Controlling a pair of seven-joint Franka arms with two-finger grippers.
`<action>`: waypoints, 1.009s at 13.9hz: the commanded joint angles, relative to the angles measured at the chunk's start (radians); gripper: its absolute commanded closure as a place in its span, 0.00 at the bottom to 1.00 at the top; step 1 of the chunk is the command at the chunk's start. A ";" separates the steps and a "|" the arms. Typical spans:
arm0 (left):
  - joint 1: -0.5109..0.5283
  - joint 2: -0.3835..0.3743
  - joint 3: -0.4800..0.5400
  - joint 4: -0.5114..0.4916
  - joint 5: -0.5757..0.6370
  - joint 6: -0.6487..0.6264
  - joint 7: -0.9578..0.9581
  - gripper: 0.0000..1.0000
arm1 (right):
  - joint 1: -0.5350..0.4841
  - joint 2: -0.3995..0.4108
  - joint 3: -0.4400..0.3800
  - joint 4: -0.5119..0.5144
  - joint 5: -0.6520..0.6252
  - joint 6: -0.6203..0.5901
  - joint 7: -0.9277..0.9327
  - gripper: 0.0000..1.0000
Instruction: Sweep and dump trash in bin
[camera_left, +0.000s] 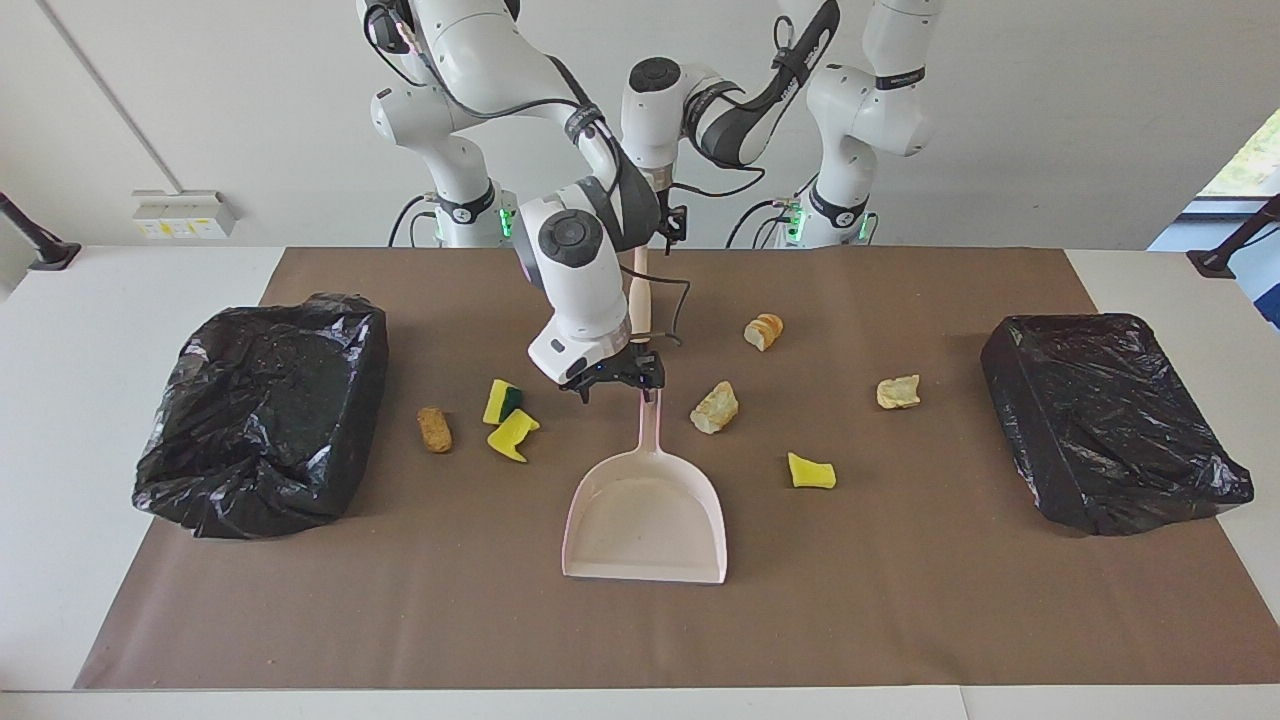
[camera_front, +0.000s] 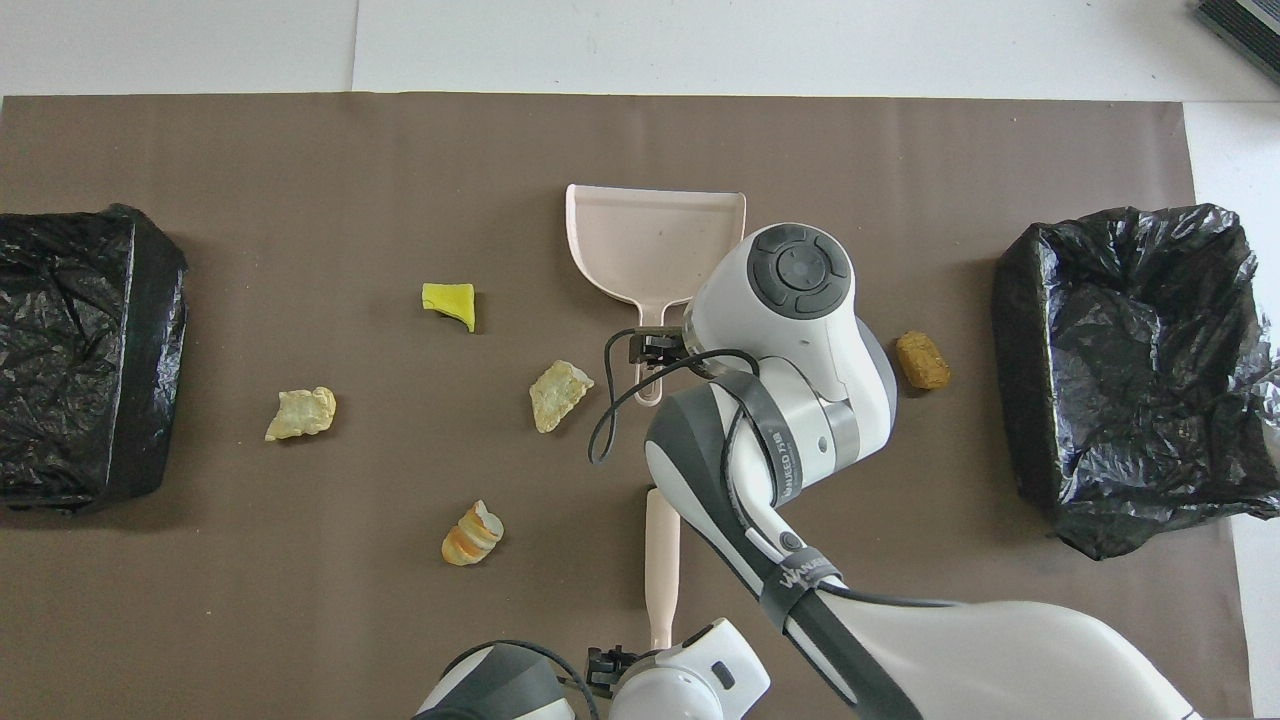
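Our right gripper (camera_left: 612, 381), jaws spread, hovers over the dustpan (camera_left: 646, 520) handle; our left gripper (camera_left: 668, 224), spread, over the brush (camera_front: 661, 560). The trash (camera_left: 714, 408) looks light and soft, best swept.

Dustpan (camera_left: 645, 515) lies mid-table, brush (camera_left: 638, 300) nearer the robots, bins (camera_left: 260, 410) at both ends.

Looks like a robotics lab setup, not anyone's home. Two white robot arms (camera_left: 590, 250) bolted at a white table (camera_left: 100, 330) with a brown mat (camera_left: 900, 600), plain white wall, cables everywhere.
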 joint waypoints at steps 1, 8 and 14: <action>-0.033 -0.021 0.020 -0.047 -0.008 0.031 -0.016 0.01 | 0.002 0.055 0.000 0.057 0.043 -0.009 0.019 0.00; -0.050 0.023 0.020 -0.048 -0.008 0.061 -0.058 0.34 | 0.000 0.110 0.026 0.146 0.045 -0.049 0.017 0.00; -0.020 0.025 0.027 -0.042 -0.008 0.040 -0.051 1.00 | -0.003 0.125 0.026 0.177 0.063 -0.046 0.008 0.13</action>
